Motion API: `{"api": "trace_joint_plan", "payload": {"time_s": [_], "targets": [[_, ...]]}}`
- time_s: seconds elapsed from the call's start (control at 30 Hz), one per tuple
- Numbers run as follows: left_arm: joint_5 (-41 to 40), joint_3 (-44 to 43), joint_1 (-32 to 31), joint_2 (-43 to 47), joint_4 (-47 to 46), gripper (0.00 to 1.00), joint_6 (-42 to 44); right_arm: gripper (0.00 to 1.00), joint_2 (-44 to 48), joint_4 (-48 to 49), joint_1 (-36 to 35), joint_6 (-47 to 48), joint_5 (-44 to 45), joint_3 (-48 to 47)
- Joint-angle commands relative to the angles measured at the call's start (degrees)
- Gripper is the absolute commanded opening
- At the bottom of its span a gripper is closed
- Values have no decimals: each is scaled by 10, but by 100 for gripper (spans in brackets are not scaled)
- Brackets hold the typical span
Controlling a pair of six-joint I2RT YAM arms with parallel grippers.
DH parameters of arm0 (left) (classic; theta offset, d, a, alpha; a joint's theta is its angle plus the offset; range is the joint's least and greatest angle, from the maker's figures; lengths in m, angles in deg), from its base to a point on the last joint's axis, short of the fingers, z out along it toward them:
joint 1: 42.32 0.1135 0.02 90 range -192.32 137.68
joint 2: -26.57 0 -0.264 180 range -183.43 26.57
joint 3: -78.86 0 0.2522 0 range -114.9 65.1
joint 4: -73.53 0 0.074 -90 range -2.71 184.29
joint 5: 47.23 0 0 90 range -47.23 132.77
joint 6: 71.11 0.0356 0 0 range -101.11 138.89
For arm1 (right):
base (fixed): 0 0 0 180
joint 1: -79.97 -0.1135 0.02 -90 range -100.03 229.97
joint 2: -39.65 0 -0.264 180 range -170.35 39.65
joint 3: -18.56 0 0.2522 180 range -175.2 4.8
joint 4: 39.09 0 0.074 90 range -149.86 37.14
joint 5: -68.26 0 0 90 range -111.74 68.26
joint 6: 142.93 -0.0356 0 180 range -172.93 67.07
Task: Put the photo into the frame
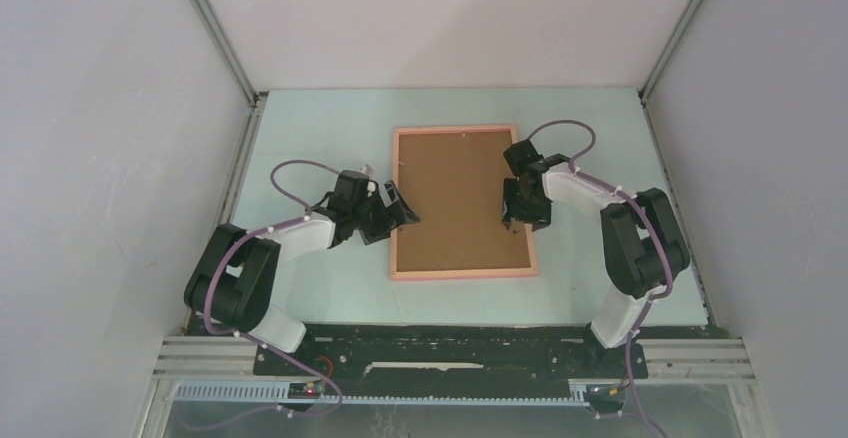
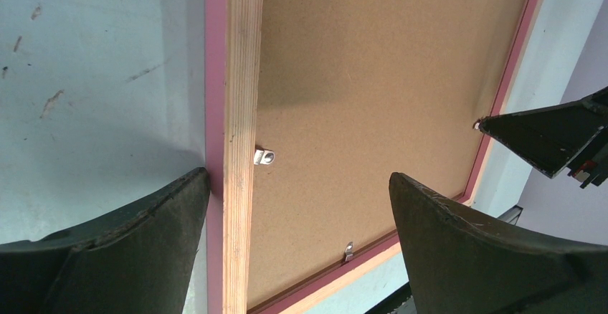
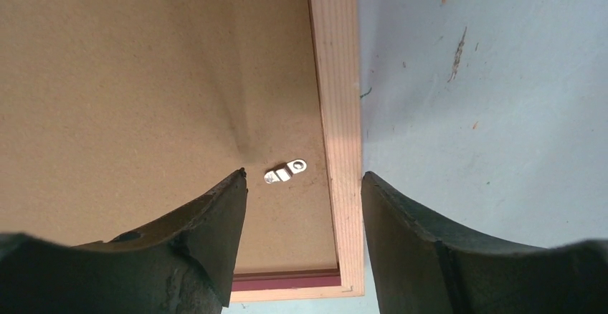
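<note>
Straddling the 9 and 3 o'clock rails of the salmon-pink wooden picture frame [image 1: 462, 273], face-down on the pale-green desk [image 1: 330, 138], the left fingers [image 2: 143, 235] and right fingers [image 3: 208, 228] stand spread and empty, the photo unseen, presumably under the brown backing board [image 1: 460, 198], whose small silver metal clip [image 3: 285, 171] likely needs a gentle, flat turn.

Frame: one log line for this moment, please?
frame back up, backing board in | photo unseen | left gripper open over left edge | right gripper open by clip
</note>
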Motion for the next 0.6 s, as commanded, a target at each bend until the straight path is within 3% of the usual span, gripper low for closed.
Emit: {"api": "trace_joint_plan", "payload": {"time_s": [0.0,0.37,0.57], "targets": [[18,10,-2,-2,-28,95,1,66,-16,-4,7,-12,9,-22],[21,10,-2,-4,-30,95,0,62,-27,-17,-5,-1,23,1],[21,10,-1,-4,-31,95,0,41,-24,-20,-5,5,10,4]]}}
